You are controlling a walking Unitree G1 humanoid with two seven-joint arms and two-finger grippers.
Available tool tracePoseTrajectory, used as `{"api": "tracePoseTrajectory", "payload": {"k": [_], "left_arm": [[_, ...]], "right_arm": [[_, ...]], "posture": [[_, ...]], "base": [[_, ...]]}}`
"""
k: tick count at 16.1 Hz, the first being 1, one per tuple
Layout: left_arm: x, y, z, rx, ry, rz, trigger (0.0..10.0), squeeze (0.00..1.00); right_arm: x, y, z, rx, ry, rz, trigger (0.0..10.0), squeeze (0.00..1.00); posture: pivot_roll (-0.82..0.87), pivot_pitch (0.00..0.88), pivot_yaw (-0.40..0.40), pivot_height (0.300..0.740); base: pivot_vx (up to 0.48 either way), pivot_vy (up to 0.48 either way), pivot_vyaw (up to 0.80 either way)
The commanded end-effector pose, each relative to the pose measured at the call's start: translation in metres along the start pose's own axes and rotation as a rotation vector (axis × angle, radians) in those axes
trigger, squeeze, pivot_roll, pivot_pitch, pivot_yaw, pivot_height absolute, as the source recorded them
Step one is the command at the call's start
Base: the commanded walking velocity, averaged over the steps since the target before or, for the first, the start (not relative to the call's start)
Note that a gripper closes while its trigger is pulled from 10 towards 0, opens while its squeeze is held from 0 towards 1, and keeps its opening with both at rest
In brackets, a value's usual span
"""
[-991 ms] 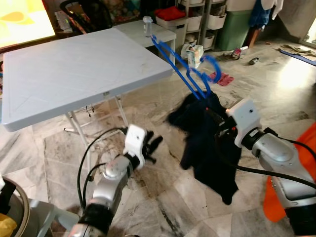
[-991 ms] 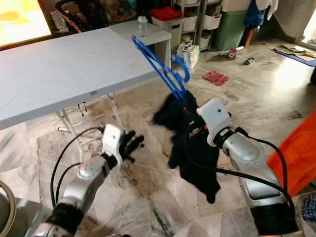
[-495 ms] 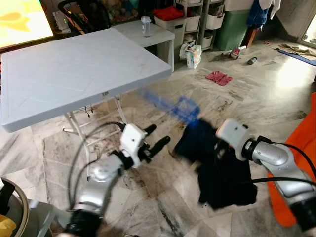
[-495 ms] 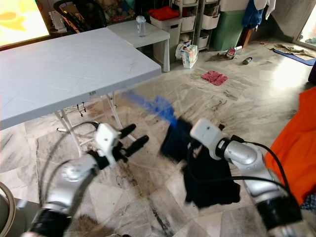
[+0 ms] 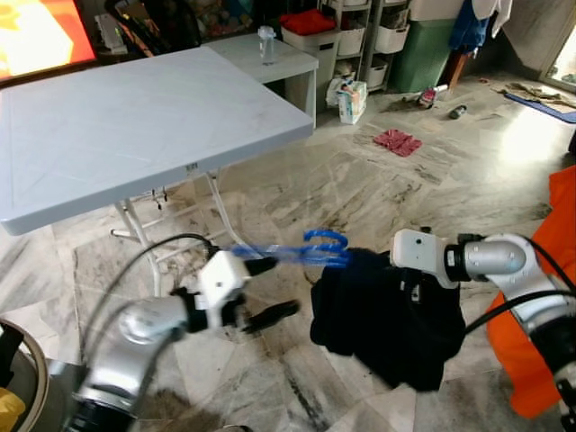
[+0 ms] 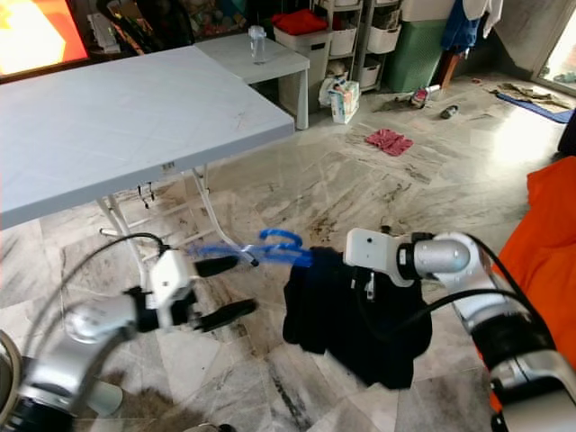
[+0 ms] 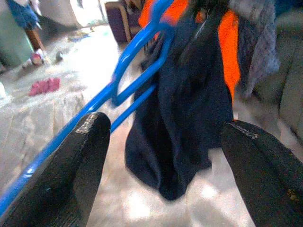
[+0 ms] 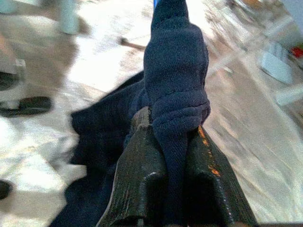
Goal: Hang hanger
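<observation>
- I see the blue hanger lying nearly level above the floor, long axis running left to right, hook upward
- dark garment hangs from its right end
- right end effector is clamped on that garment
- left end effector gapes wide, its upper finger against the hanger's bar; white table behind

One blue hanger. One dark garment draped on it. Two grippers: left gripper, right gripper. Two white tables: one large folding table, one small table beyond its far corner. One clear bottle, near the far edge of the small table. One red rag on the floor. One orange cloth by the right arm.
</observation>
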State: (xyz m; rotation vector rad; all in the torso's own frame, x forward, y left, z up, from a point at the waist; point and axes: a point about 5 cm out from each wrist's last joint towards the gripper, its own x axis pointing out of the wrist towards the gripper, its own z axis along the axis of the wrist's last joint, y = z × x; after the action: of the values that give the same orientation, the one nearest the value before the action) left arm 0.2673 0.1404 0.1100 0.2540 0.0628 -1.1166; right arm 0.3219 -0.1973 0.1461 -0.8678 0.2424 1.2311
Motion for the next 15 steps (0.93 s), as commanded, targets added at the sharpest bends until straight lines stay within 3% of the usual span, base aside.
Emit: {"api": "tracePoseTrajectory", "payload": {"k": [1,4,6,7,8,13,14,15], "left_arm": [[-0.004,0.009,0.002,0.055,0.016,0.018,10.0,1.00],[-0.005,0.016,0.004,0.039,0.010,0.044,10.0,1.00],[-0.002,0.020,0.000,0.059,0.034,0.054,10.0,1.00],[0.006,0.034,0.003,0.098,0.016,0.126,10.0,1.00],[0.010,0.040,0.007,0.105,-0.006,0.148,10.0,1.00],[0.033,0.069,0.031,0.233,-0.001,0.135,10.0,1.00],[0.038,0.073,0.037,0.243,-0.002,0.125,10.0,0.78],[0.043,0.076,0.040,0.254,-0.005,0.122,10.0,0.73]], "right_arm": [[-0.004,-0.006,0.009,-0.058,-0.026,0.061,10.0,0.00],[-0.009,-0.007,0.009,-0.073,-0.025,0.095,10.0,0.00],[-0.009,-0.014,0.010,-0.064,-0.050,0.044,10.0,0.00],[-0.003,-0.025,0.010,-0.033,-0.055,-0.095,10.0,0.00],[-0.001,-0.026,0.010,-0.031,-0.069,-0.122,10.0,0.00],[-0.006,-0.034,0.016,-0.055,-0.085,-0.132,10.0,0.00],[-0.008,-0.035,0.014,-0.059,-0.071,-0.145,10.0,0.00],[-0.009,-0.037,0.012,-0.056,-0.069,-0.171,10.0,0.00]], "posture": [[-0.01,0.000,-0.023,0.740],[-0.01,0.000,-0.022,0.740],[-0.02,0.000,-0.021,0.740],[-0.01,0.000,-0.018,0.740],[-0.01,0.000,-0.017,0.740],[-0.03,0.000,-0.001,0.740],[-0.03,0.000,0.006,0.740],[-0.04,0.000,0.014,0.740]], "base": [[0.000,0.000,0.00],[0.000,0.000,0.00],[0.000,0.000,0.00],[0.000,0.000,0.00],[0.000,0.000,0.00],[0.000,0.000,0.00],[0.000,0.000,0.00],[0.000,0.000,0.00]]}}
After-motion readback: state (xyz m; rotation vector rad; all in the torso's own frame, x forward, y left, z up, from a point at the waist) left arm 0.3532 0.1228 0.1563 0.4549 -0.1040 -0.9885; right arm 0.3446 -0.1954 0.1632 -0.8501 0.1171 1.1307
